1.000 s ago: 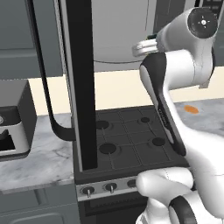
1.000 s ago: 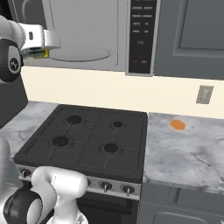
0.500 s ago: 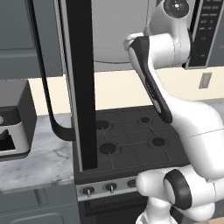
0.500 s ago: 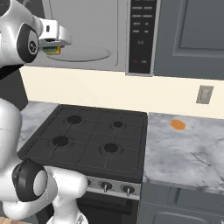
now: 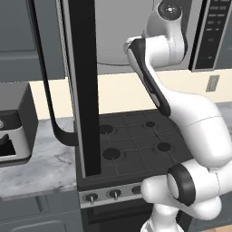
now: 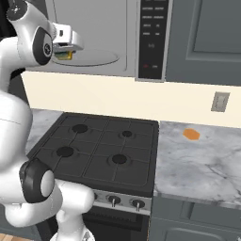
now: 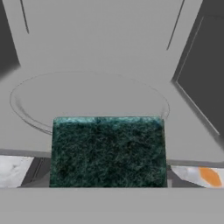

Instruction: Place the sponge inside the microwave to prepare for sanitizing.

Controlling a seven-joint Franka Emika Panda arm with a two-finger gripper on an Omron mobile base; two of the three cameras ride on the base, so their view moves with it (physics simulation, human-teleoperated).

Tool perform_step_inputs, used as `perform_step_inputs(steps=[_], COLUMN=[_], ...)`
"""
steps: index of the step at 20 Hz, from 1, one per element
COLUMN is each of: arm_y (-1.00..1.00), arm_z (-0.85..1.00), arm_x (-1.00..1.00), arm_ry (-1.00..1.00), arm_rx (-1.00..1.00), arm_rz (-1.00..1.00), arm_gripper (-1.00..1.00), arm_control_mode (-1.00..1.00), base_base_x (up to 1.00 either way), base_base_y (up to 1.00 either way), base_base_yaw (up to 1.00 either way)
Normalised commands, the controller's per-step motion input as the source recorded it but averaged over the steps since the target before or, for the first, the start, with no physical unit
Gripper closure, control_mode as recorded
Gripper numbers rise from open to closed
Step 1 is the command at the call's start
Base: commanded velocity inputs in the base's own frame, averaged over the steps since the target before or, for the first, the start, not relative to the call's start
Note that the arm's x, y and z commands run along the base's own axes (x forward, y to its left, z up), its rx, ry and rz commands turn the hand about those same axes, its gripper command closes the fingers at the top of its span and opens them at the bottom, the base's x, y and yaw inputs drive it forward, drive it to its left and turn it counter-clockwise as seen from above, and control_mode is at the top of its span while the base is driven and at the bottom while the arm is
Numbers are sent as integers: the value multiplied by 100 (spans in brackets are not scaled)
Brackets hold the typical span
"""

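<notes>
The microwave [image 6: 117, 37] hung over the stove [image 6: 96, 153] with its door [image 5: 84, 86] swung wide open, so that in the left base view the door's black edge stood as a tall dark bar in front of the stove. Inside the microwave the light grey floor carried the round glass turntable [image 7: 87, 98].

The gripper [image 6: 63, 47] was at the mouth of the microwave, just in front of the turntable's near rim. It was clenched on the sponge [image 6: 62, 55], which showed in the right base view as a small yellow and green block tucked under the white hand. In the hand view the sponge [image 7: 108, 151] presented its dark green scrub face, hanging just short of the turntable and above the microwave's front lip; the finger tips themselves were hidden behind it, so the grasp is probably by the sponge's sides, though that cannot be seen directly.

To the right of the microwave's opening ran its black button panel [image 6: 153, 37]. Below and to the right of the microwave, a small orange piece [image 6: 191, 134] lay on the marble counter [image 6: 202, 160] beside the stove. A dark boxy appliance [image 5: 13, 129] sat on the counter left of the microwave's open door.
</notes>
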Motion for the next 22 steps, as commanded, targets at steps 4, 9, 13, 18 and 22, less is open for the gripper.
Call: perform_step_inputs(steps=[4,9,13,18,22], arm_y=[0,0,0,0,0], arm_z=[-14,-13,-19,-27,-4], arm_x=[61,46,38,35,45], arm_ry=[2,3,4,7,2], arm_rx=[0,0,0,0,0], arm_rz=[0,0,0,0,0], arm_gripper=[100,100,100,100,100], arm_control_mode=[-100,-100,-100,-100,-100], base_base_x=[0,0,0,0,0], base_base_y=[0,0,0,0,0], base_base_yaw=[0,0,0,0,0])
